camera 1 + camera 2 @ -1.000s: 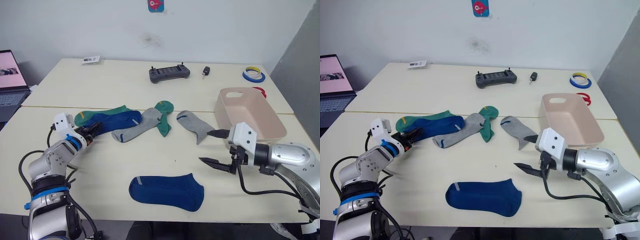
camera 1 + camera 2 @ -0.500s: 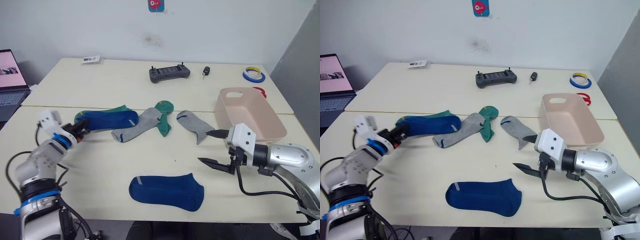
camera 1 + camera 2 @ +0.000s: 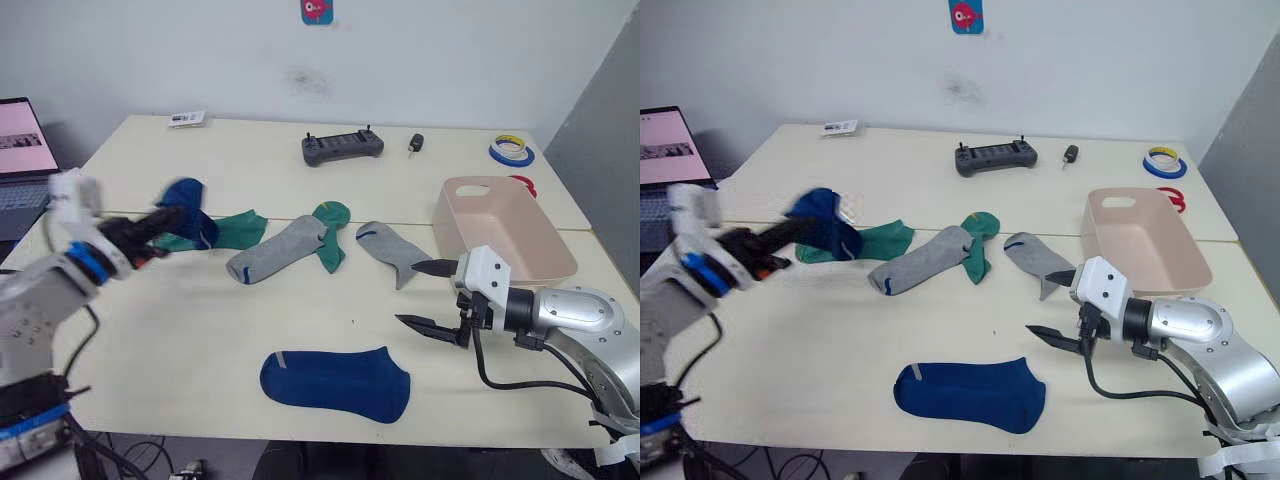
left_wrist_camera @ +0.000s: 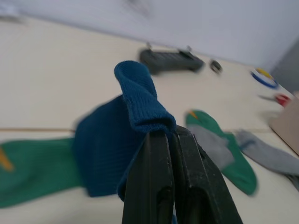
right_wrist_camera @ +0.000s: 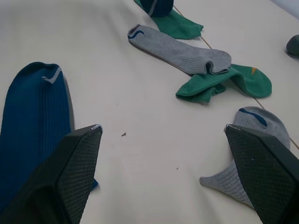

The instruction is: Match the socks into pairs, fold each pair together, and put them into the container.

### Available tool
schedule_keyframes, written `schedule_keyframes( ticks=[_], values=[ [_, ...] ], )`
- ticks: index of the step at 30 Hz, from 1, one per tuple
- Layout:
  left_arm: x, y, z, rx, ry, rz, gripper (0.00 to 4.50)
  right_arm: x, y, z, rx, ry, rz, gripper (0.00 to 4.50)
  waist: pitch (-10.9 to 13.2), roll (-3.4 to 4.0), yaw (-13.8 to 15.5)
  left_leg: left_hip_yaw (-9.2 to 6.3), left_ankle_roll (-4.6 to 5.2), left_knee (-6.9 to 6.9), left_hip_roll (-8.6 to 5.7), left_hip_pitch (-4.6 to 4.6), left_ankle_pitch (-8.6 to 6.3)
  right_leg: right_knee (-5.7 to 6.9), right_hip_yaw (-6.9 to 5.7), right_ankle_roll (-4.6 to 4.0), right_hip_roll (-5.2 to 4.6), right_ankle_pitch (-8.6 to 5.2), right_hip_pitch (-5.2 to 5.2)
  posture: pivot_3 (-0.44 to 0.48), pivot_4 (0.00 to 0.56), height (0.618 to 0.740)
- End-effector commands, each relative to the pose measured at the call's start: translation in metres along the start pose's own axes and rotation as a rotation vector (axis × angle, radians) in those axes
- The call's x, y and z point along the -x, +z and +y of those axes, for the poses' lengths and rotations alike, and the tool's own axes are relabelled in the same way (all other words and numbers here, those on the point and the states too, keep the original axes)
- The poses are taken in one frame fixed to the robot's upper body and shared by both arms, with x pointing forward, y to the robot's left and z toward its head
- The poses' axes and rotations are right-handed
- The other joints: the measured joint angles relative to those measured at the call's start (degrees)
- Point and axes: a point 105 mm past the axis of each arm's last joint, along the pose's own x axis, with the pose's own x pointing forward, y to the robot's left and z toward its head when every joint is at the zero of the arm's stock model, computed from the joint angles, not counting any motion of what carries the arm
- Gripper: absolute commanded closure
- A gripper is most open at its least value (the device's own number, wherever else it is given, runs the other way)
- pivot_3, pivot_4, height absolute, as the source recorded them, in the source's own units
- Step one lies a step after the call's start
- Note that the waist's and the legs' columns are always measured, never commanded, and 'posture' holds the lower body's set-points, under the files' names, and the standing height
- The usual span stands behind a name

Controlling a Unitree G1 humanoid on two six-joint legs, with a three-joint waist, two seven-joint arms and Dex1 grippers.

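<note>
Lifting one blue sock (image 4: pixel 122 154) off the surface (image 3: pixel 300 300), my left gripper (image 4: pixel 169 140) has its jaws clenched on the folded cuff; it droops limp, so I'd grip near an end. Its mate (image 3: pixel 335 383) lies flat near my right gripper (image 3: pixel 432 298), jaws spread and empty, beside the tub (image 3: pixel 520 245).

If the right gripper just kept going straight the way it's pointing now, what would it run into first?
The right gripper, fingers open, points across the table toward the robot's left. Bare tabletop comes first. Beyond that, probably the grey sock lying over a green sock, though depth is hard to judge. The flat blue sock seems to lie just beside that line.
</note>
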Motion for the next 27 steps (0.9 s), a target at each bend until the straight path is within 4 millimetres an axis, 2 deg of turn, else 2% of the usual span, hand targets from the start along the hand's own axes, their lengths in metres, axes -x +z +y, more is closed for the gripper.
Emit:
schedule_keyframes(
  ticks=[1,4,9,11,18,22,25,27],
  values=[
    [-0.016,-0.027,-0.049,-0.015,-0.174,0.116,4.48,0.006,0.006,-0.002,0.036,-0.013,-0.001,0.00,0.0,-0.04,0.0,0.01,0.00,0.00,0.00,0.00,0.00,0.00,0.01,0.00,0.00,0.00,0.00,0.000,0.150,0.740],
    [-0.027,-0.060,-0.096,0.023,-0.341,0.223,4.48,0.013,0.003,-0.004,0.031,-0.032,0.029,0.00,0.0,-0.06,0.1,-0.02,0.00,0.00,-0.01,-0.02,0.00,0.00,0.00,0.00,0.02,0.00,0.00,0.000,0.150,0.740],
    [-0.034,-0.095,-0.148,0.099,-0.557,0.351,4.48,0.025,-0.005,-0.003,0.029,-0.042,0.089,0.00,0.0,-0.06,0.1,0.00,0.00,0.00,-0.03,0.03,0.00,-0.01,0.03,0.00,0.04,0.00,0.06,0.000,0.150,0.740],
    [-0.039,-0.104,-0.162,0.116,-0.608,0.397,4.48,0.029,-0.007,-0.004,0.029,-0.046,0.108,0.00,0.0,-0.06,0.0,0.00,0.01,0.00,-0.01,0.04,0.00,-0.01,0.04,0.00,0.08,0.00,0.07,0.000,0.150,0.740],
    [-0.064,-0.130,-0.185,0.079,-0.660,0.507,4.48,0.034,-0.009,-0.001,0.032,-0.053,0.134,0.00,0.0,-0.06,0.1,0.13,0.01,0.02,-0.11,0.06,0.00,-0.09,0.01,0.01,0.11,-0.01,0.21,0.000,0.150,0.740],
    [-0.076,-0.121,-0.190,0.109,-0.650,0.429,4.48,0.036,-0.009,0.001,0.022,-0.064,0.134,0.00,0.1,-0.07,0.1,0.10,0.00,0.02,-0.08,0.03,0.00,-0.11,-0.03,0.01,0.12,-0.01,0.20,0.000,0.150,0.740],
    [-0.090,-0.116,-0.179,0.081,-0.554,0.364,3.83,0.038,-0.010,0.000,0.019,-0.076,0.141,0.00,0.1,-0.07,0.1,0.13,0.00,0.03,-0.09,0.06,0.00,-0.11,0.00,0.02,0.12,-0.01,0.23,0.000,0.150,0.740],
    [-0.092,-0.115,-0.181,0.089,-0.548,0.345,3.22,0.039,-0.010,-0.001,0.020,-0.081,0.144,0.00,0.1,-0.07,0.1,0.14,0.00,0.03,-0.10,0.08,0.00,-0.12,0.00,0.02,0.12,-0.01,0.25,0.000,0.150,0.740]
  ],
)
